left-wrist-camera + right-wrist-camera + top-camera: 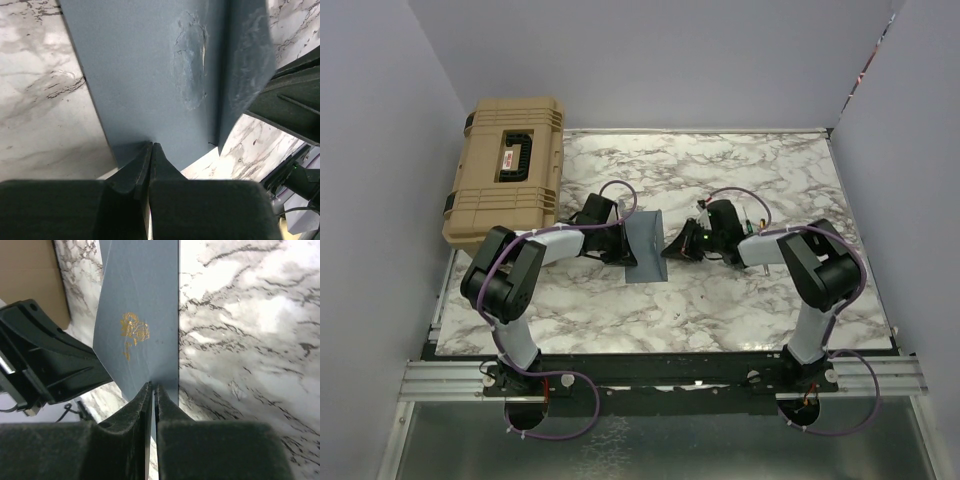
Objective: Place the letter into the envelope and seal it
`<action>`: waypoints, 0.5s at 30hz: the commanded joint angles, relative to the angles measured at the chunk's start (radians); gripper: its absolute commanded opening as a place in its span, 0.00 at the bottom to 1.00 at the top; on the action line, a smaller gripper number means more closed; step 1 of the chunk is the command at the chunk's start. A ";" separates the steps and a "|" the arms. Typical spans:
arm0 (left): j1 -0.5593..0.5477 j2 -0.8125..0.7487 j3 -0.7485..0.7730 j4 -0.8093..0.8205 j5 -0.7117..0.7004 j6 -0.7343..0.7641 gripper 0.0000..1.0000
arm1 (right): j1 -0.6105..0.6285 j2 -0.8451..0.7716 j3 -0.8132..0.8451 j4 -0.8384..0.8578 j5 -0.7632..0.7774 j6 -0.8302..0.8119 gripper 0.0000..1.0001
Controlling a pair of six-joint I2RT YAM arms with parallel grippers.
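Note:
The slate blue envelope (646, 248) lies on the marble table between the two arms. My left gripper (623, 246) is shut and presses on the envelope's left edge. In the left wrist view the fingertips (151, 146) press on the envelope (150, 75), whose surface is creased. My right gripper (671, 248) is shut on the other side. In the right wrist view its tips (152, 386) push against a blue flap (142, 300) that carries a gold mark. The letter is hidden from every view.
A big tan hard case (508, 168) lies at the table's back left, partly over the edge. The marble table (750, 300) spreads around the arms. Purple walls close in the left, back and right sides.

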 commanded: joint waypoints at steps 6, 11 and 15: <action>-0.005 0.060 0.009 -0.056 0.023 0.018 0.01 | 0.085 0.047 0.135 -0.285 0.209 -0.159 0.24; 0.005 0.025 0.048 -0.056 0.081 0.001 0.01 | 0.132 0.068 0.190 -0.414 0.305 -0.241 0.28; 0.019 -0.016 0.099 -0.056 0.096 -0.002 0.01 | 0.160 0.084 0.214 -0.496 0.399 -0.297 0.28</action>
